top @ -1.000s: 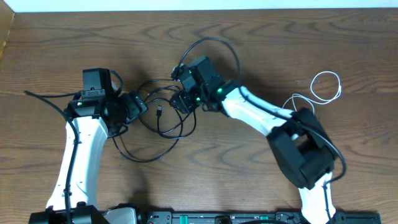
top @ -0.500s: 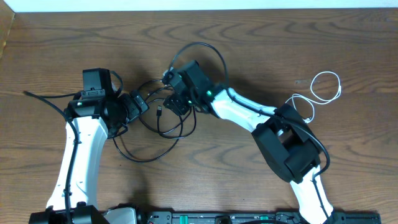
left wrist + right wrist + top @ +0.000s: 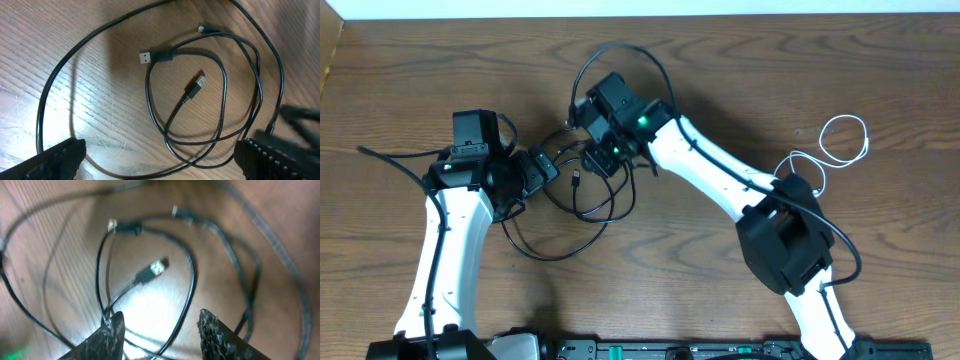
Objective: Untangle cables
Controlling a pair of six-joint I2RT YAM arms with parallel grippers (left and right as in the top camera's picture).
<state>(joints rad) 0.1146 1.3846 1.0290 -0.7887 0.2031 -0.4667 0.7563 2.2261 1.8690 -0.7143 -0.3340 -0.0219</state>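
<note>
The black cable [image 3: 577, 182] lies in overlapping loops on the wooden table between my two grippers. In the left wrist view the black cable [image 3: 222, 95] shows three USB plugs among its loops. My left gripper [image 3: 540, 167] stands wide open just left of the loops, and part of the loops shows between the left gripper [image 3: 160, 167] fingers. My right gripper [image 3: 599, 160] hovers over the loops' upper right part. The right gripper [image 3: 162, 340] is open, with one black strand crossing the gap between its fingers [image 3: 107, 335]. The white cable [image 3: 867, 140] lies coiled far right, apart from both.
The right arm's own thick black cable [image 3: 620, 50] arches above its wrist. A large outer loop of black cord [image 3: 555, 257] curves toward the table's front beside the left arm. The table's far edge [image 3: 640, 14] runs along the top.
The right arm has swung left and slightly farther back over the black loops, and its jaws have narrowed. The left arm has stayed in place, open.
</note>
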